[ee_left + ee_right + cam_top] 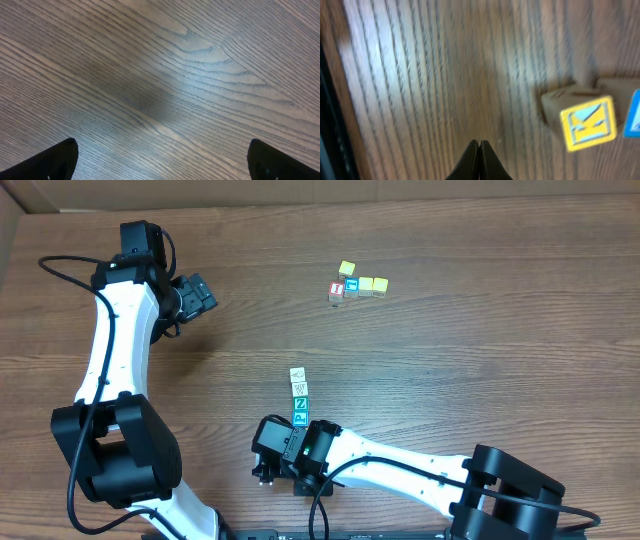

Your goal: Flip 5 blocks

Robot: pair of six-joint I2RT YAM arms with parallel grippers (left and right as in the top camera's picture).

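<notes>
While your left gripper hangs wide open and empty over the table, your right gripper is pinched shut on nothing, near the line of 5 blocks mid-table. Nudge in like that and you likely scatter the line, flipping 0.

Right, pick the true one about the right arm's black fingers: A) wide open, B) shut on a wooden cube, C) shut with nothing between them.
C: in the right wrist view the black fingers meet tip to tip, and the yellow-framed wooden letter cube lies apart from them.
</notes>
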